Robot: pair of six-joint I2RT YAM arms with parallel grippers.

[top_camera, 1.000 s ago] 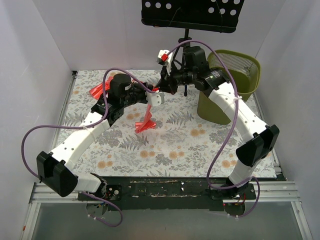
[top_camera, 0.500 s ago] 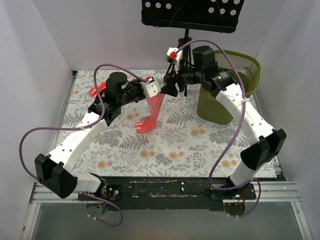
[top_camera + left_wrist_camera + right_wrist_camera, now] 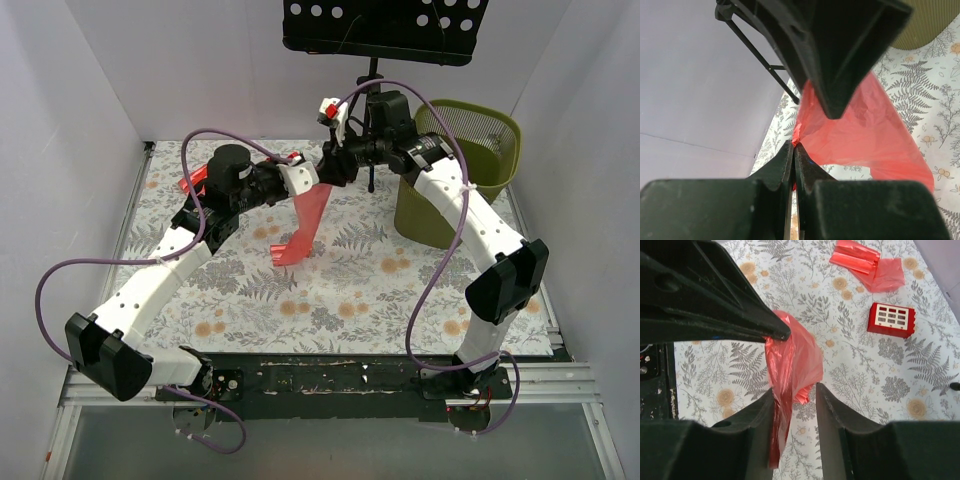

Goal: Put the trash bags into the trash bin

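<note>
My left gripper (image 3: 312,186) is shut on the top corner of a red trash bag (image 3: 300,232) and holds it up, so the film hangs down to the table. In the left wrist view the shut jaws (image 3: 792,146) pinch the bag (image 3: 865,135). My right gripper (image 3: 330,172) is open right beside that pinch. In the right wrist view its jaws (image 3: 794,394) straddle the hanging bag (image 3: 790,360), and the film lies against the left finger (image 3: 765,410). A second red bag (image 3: 865,265) lies flat at the far left (image 3: 193,183). The olive-green trash bin (image 3: 470,150) stands at the back right.
A small red box with white buttons (image 3: 891,320) lies on the floral cloth near the second bag. A black music stand (image 3: 380,30) rises at the back centre, its legs next to the bin. White walls close in the left, right and back sides.
The left gripper kept holding the bag up, stretching it upright. The right gripper stayed beside the bag's top and opened partway.
</note>
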